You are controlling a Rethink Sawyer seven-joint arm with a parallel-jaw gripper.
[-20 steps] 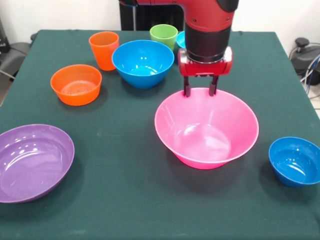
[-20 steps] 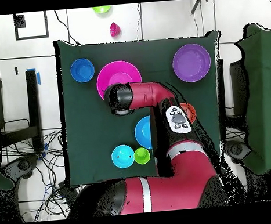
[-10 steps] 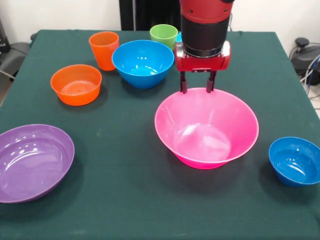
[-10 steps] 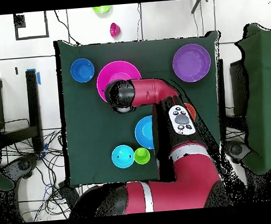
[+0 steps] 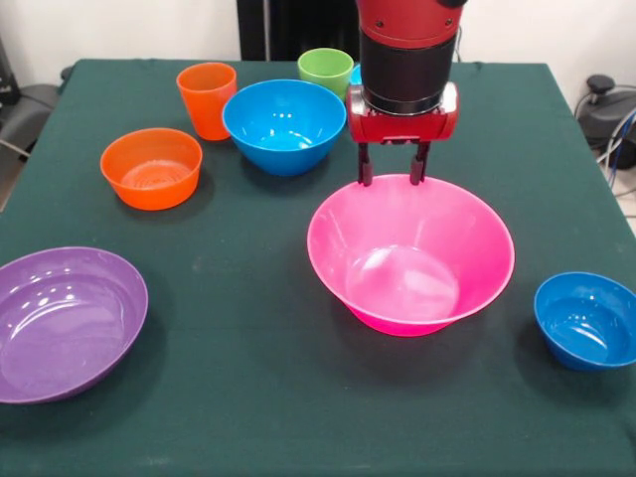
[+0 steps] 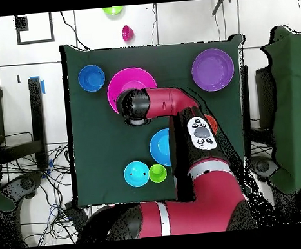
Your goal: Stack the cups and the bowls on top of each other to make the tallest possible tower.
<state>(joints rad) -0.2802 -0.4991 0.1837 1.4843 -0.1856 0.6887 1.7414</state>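
Where the huge glossy pink plastic bowl sits upright on the green table, the red and black gripper hangs just above its far rim, fingers spread apart, gripping nothing.

The tool sits over the near rim of the pink bowl on the green counter; a small blue bowl lies to its left; the purple bowl lies well to its right.
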